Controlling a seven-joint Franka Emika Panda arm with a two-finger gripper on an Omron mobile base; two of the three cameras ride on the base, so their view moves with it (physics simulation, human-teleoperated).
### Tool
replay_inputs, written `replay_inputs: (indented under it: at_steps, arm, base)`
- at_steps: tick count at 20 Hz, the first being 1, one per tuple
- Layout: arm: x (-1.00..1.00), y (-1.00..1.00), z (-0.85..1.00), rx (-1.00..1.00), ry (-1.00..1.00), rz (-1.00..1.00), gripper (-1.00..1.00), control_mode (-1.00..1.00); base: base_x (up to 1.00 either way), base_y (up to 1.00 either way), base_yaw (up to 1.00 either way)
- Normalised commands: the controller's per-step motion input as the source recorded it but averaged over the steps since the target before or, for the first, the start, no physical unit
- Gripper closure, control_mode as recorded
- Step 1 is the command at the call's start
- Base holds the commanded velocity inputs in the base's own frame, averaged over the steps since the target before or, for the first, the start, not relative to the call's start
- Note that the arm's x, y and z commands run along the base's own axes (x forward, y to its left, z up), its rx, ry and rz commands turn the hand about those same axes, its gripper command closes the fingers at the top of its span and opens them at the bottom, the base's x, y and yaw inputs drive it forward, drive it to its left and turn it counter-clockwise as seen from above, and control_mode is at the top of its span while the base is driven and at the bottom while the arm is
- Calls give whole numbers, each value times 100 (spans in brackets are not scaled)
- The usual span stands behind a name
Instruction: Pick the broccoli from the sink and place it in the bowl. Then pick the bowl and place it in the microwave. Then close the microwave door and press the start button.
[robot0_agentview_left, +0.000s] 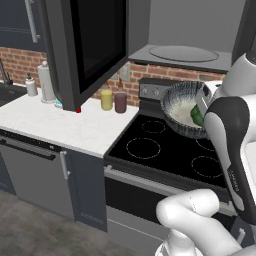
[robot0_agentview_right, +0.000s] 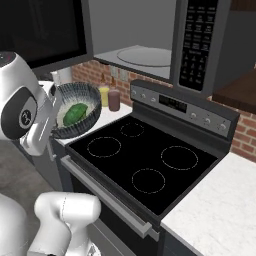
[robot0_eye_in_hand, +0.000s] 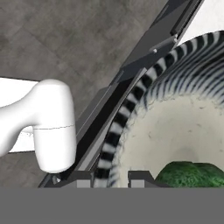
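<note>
An open microwave (robot0_agentview_right: 150, 57) hung above a black stove (robot0_agentview_right: 145, 165), its door (robot0_agentview_left: 85, 45) swung wide and its glass turntable (robot0_agentview_left: 183, 53) bare. The end effector (robot0_eye_in_hand: 114, 177) was clenched on the rim of the bowl (robot0_agentview_left: 184, 110), carried tilted above the burners. The broccoli (robot0_agentview_right: 75, 112) lay inside the bowl. Judging by this, the next move called for raising the bowl level and sliding it into the microwave.

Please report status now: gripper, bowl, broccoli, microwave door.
Gripper shut on bowl rim, bowl tilted above stove. Broccoli inside bowl. Microwave door open, path looks clear.
</note>
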Motion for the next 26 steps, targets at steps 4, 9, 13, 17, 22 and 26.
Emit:
replay_inputs:
  at_steps: [4, 9, 13, 17, 22, 26]
  arm:
    - [-13, 0, 76, 0, -30, 0, 100, -100]
    - [-1, -1, 80, 0, -17, 0, 100, -100]
    - [11, 0, 62, 0, -1, 0, 100, -100]
    - [57, 0, 46, 0, 3, -2, 100, -100]
    - [52, -9, 25, 0, 1, 0, 100, -100]
    - [49, -26, 1, 0, 2, 0, 100, -100]
  base:
    - [0, 0, 0]
    - [0, 0, 0]
    - [0, 0, 0]
    - [0, 0, 0]
    - [0, 0, 0]
    - [0, 0, 0]
